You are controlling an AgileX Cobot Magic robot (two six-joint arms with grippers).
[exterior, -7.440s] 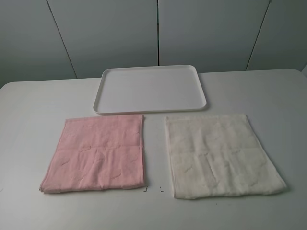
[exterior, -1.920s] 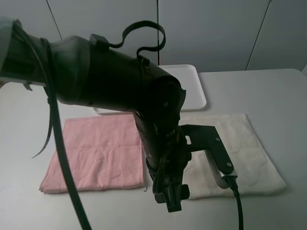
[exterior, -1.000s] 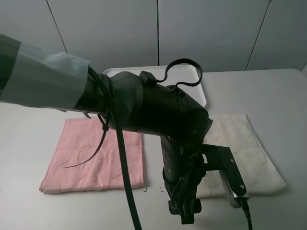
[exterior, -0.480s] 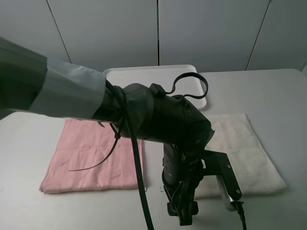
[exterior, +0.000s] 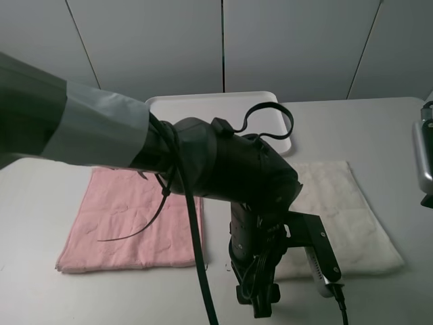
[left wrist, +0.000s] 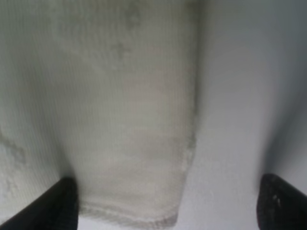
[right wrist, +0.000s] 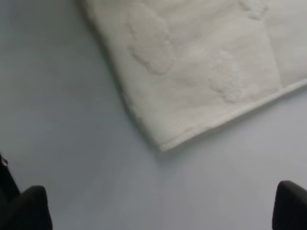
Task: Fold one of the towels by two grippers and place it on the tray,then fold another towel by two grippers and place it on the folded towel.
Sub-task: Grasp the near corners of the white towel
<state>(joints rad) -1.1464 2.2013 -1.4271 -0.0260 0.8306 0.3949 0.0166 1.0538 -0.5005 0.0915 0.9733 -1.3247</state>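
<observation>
A cream towel (exterior: 345, 217) lies flat on the right of the table, and a pink towel (exterior: 128, 223) lies flat on the left. A white tray (exterior: 196, 107) stands behind them, partly hidden by my left arm. My left gripper (exterior: 258, 302) is open and low over the cream towel's near left corner. In the left wrist view that corner (left wrist: 144, 158) lies between the spread fingers of the gripper (left wrist: 168, 211). My right arm (exterior: 424, 157) shows at the right edge. The right gripper (right wrist: 158, 211) is open above the table, near another corner of the cream towel (right wrist: 192, 81).
The white table (exterior: 379, 128) runs wide on all sides. Grey wall panels stand behind it. My bulky left arm (exterior: 203, 169) crosses the middle and hides the far part of the gap between the towels.
My left arm has come in over the table and lowered to the cream towel's near left corner. In the last half second it held still, while my right arm entered at the right edge.
</observation>
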